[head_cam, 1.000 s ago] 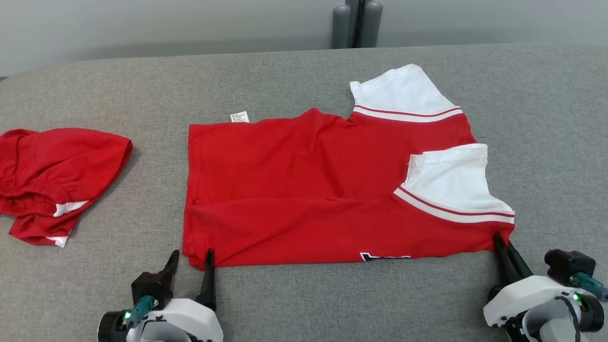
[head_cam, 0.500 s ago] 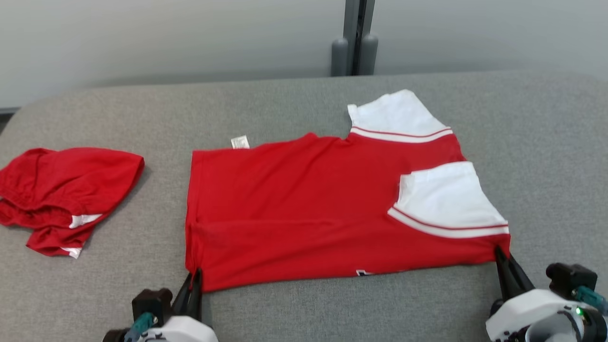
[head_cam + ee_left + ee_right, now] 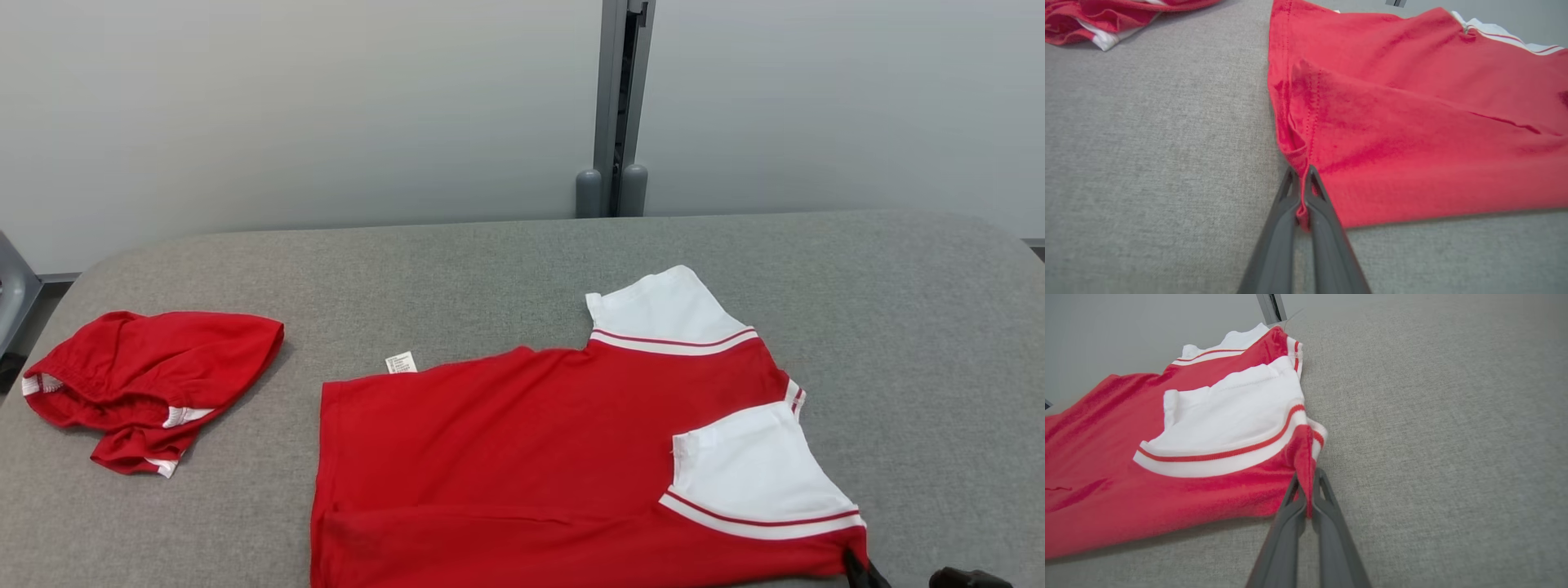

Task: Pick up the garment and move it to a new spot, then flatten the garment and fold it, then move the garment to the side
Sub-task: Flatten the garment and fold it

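Two garments (image 3: 522, 457) on grey table (image 3: 457, 261)

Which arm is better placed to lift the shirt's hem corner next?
Left. The left gripper is shut on the red shirt at its hem corner; the right gripper pinches the red cloth by the sleeve.

Soft matt red cloth garment (image 3: 522, 457) on rough grey woven table cover (image 3: 490, 269)

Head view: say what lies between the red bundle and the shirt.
A bare grey fabric surface separates the bundle and shirt, seen in the head view.
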`<state>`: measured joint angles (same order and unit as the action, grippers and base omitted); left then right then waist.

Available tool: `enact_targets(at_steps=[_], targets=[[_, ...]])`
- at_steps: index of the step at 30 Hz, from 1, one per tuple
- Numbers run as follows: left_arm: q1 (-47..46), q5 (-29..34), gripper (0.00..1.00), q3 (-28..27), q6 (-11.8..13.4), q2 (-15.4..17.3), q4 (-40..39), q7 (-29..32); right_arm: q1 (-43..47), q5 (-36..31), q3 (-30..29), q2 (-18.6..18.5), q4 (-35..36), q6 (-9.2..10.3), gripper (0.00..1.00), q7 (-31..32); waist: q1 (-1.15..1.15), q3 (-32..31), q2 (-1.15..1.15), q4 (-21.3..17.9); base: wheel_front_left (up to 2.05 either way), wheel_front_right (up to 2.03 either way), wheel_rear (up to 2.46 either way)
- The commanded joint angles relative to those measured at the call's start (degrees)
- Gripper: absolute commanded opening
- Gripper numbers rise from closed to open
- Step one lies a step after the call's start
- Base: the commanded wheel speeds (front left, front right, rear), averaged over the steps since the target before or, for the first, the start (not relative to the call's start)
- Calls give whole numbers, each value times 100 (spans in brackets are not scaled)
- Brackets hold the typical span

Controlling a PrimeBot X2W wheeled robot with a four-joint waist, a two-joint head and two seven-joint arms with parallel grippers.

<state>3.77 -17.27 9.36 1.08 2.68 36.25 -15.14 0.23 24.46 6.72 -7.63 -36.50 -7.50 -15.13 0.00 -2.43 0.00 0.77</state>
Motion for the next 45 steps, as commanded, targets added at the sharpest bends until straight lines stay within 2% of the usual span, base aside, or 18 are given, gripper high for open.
enact_targets(at_steps=[1, 2, 3, 4, 13, 17, 25, 30, 35, 36, 37, 38, 39, 40, 41, 45], targets=[[13, -29, 1, -5, 25, 40, 52, 1, -9, 30, 36, -43, -53, 2, 0, -1, 0, 36, 0, 0, 0, 0, 0], [-10, -29, 87, 11, 32, 39, 56, 1, -35, 39, 50, -38, -80, 2, 15, -1, 0, 65, 0, 1, 0, 0, 0], [-40, -46, 100, 37, 25, 39, 65, 1, -78, 41, 58, -30, -103, 2, 44, -1, 0, 92, 0, 2, 0, 0, 0], [-84, -32, 100, 65, 25, 37, 51, 1, -137, 48, 75, -18, -91, 2, 100, -1, 0, 121, 0, 3, 0, 0, 0], [-779, 173, 100, -45, 139, 35, -296, 0, -803, -359, -170, -39, 300, 2, 100, -1, 0, 467, 0, -28, 0, 0, 0], [-1599, 235, 100, -54, 35, 94, 267, 38, -1347, -574, -132, -59, 166, 1, 100, -1, 0, 685, 0, -19, 0, 0, 0], [-3206, 111, 100, -78, -33, 173, 1467, 648, -2517, -679, 284, -31, -397, 1, 100, 100, 0, 1186, 0, -113, 0, 0, 0], [-3815, 105, 100, -52, -10, 239, 1968, 913, -3218, -660, 524, -68, -786, 2, 100, 408, 0, 1503, 0, -144, 0, 0, 0], [-4116, 94, 100, -22, 1, 220, 2203, 849, -3777, -683, 652, -119, -1100, 2, 100, 764, 0, 1698, 0, -88, 0, 0, 0], [-4174, 49, 99, -38, -13, 205, 2257, 830, -3929, -670, 665, -141, -1163, 2, 100, 844, 0, 1744, 0, -61, 0, 0, 0], [-4235, 69, 88, -13, -15, 194, 2301, 795, -4066, -698, 707, -173, -1233, 2, 100, 955, 0, 1784, 0, -31, 0, 0, 0], [-4281, 70, 45, 4, -12, 182, 2346, 764, -4176, -708, 726, -195, -1338, 2, 100, 1094, 0, 1815, 0, -4, 0, 0, 0], [-4326, 52, 27, 18, -22, 166, 2390, 731, -4293, -711, 750, -207, -1409, 2, 100, 1211, 0, 1846, 0, 26, 0, 0, 0], [-4373, 55, 3, 49, -35, 147, 2429, 704, -4433, -721, 765, -234, -1472, 2, 100, 1316, 0, 1879, 0, 63, 0, 0, 0], [-4408, 57, 0, 78, -51, 133, 2470, 679, -4559, -739, 785, -259, -1554, 2, 100, 1446, 0, 1906, 0, 98, 0, 0, 0], [-4575, 15, 0, 206, -102, 90, 2574, 564, -5041, -727, 730, -364, -1930, 2, 100, 1991, 0, 2016, 0, 278, 0, 0, 0]])
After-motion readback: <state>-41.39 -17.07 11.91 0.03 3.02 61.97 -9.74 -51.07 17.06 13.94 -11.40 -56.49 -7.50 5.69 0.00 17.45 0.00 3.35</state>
